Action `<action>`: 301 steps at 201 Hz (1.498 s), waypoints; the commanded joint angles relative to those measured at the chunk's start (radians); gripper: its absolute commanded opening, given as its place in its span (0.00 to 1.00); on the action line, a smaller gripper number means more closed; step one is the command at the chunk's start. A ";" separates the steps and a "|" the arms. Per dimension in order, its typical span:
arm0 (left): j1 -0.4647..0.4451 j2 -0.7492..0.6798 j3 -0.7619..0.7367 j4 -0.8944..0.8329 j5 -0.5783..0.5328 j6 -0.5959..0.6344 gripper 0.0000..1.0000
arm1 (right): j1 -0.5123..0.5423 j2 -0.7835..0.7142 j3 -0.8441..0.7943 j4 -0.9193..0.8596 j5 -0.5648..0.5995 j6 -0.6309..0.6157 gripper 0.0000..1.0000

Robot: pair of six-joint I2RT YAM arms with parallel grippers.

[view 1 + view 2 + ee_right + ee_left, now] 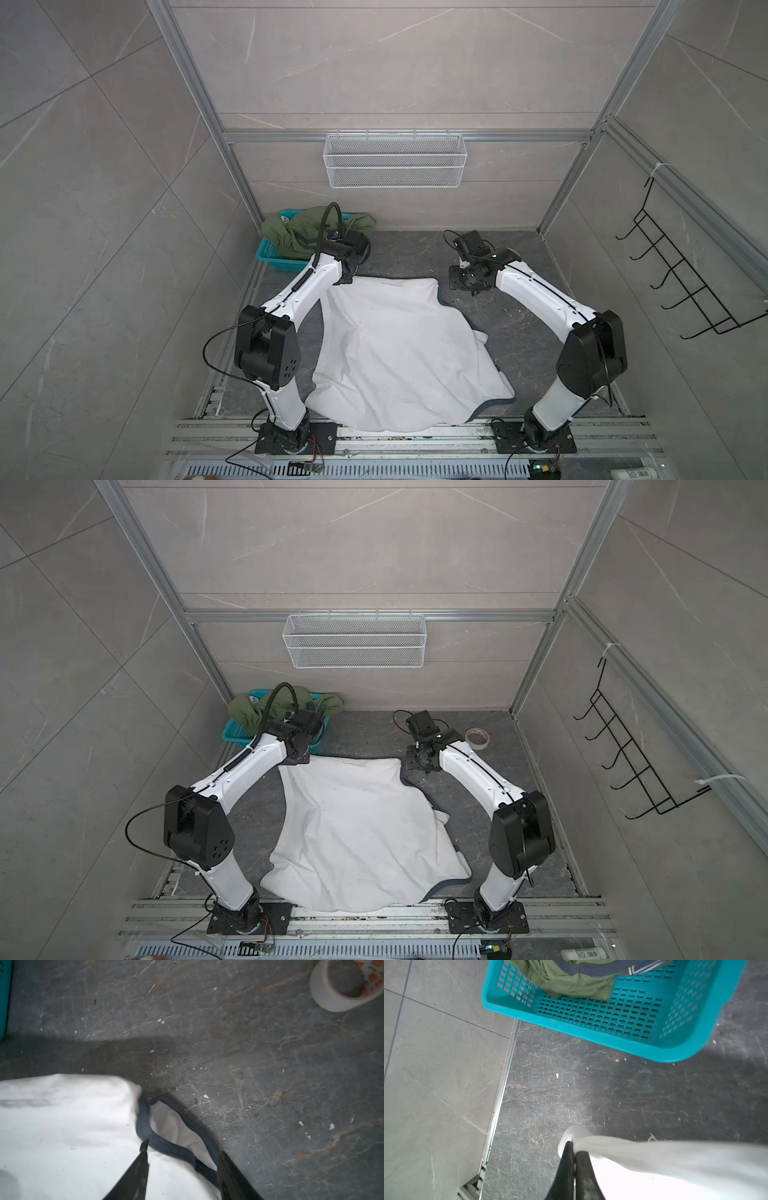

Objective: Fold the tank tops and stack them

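Observation:
The white tank top (pixel 395 353) (pixel 357 833) lies spread and rumpled on the dark floor between both arms. At its far left corner my left gripper (pixel 574 1147) is shut on a pinch of the white cloth (pixel 675 1167). My right gripper (pixel 184 1148) is open over the far right corner, and the navy-trimmed opening (pixel 166 1147) lies loose between its spread fingers. In both top views the wrists hide the fingertips. The olive green tank top (pixel 299 232) (pixel 571 982) is bunched in the teal basket (pixel 270 253) (pixel 591 1018) at the back left.
A roll of tape (pixel 477 738) (pixel 340 987) sits on the floor behind the right wrist. A white wire basket (pixel 395 162) hangs on the back wall. A black hook rack (pixel 681 274) is on the right wall. Aluminium rails run along the front edge.

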 commanded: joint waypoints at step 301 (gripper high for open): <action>0.047 -0.169 -0.178 0.161 0.119 0.023 0.00 | -0.158 -0.422 -0.290 -0.091 0.283 0.058 0.00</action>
